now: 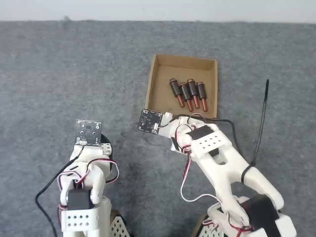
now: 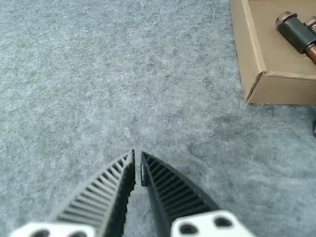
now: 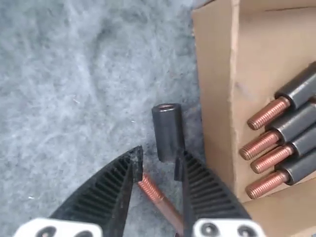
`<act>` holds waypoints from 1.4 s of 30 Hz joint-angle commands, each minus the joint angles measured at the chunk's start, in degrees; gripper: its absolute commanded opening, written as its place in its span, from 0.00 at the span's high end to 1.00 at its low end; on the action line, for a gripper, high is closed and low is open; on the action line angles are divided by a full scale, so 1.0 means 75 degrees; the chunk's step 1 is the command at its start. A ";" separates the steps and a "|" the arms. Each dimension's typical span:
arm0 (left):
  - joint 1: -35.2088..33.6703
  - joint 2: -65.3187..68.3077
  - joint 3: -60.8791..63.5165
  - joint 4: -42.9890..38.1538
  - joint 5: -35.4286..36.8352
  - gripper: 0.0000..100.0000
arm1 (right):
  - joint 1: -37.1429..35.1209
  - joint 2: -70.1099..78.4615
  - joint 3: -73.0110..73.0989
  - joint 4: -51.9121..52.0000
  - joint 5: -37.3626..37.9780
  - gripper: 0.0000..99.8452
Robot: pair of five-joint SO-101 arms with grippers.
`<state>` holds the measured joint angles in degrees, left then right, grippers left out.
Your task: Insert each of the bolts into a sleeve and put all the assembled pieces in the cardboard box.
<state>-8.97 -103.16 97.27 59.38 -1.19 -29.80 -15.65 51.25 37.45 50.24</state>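
My right gripper (image 3: 159,154) is open low over the carpet, next to the cardboard box's (image 3: 217,98) outer wall. A bare copper bolt (image 3: 153,195) lies slantwise between its fingers, touching one of them. A black sleeve (image 3: 167,131) lies just past the fingertips with its open end facing away. Several assembled pieces (image 3: 286,143) lie side by side in the box (image 1: 149,84), and they show as a row (image 1: 187,94) in the high view. My left gripper (image 2: 137,155) is shut on nothing above bare carpet, to the left of the box (image 2: 256,54).
Grey carpet covers the table. The right arm (image 1: 212,148) stretches from the near right edge to the box's near-left corner. The left arm (image 1: 84,187) stands at the near left. A thin black strap (image 1: 261,123) rises to the right of the box.
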 commanded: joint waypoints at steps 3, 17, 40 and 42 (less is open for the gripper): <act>-0.0035 -0.0164 -0.0100 -0.0012 -0.0023 0.98 | 0.0111 0.0592 -0.0844 -0.0147 -0.0082 0.83; -0.0047 -0.0164 -0.0100 -0.0012 -0.0023 0.98 | 0.0158 0.2643 -0.2438 0.0170 -0.0082 0.83; -0.0059 -0.0164 -0.0100 -0.0035 -0.0023 0.98 | 0.1319 0.1788 -0.3165 0.1354 -0.3188 0.99; -0.0059 -0.0164 -0.0100 -0.0035 -0.0023 0.98 | 0.1752 0.1248 -0.3083 0.1670 -0.3915 0.99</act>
<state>-8.97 -103.16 97.27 59.38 -1.19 -21.98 2.46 30.59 47.65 28.35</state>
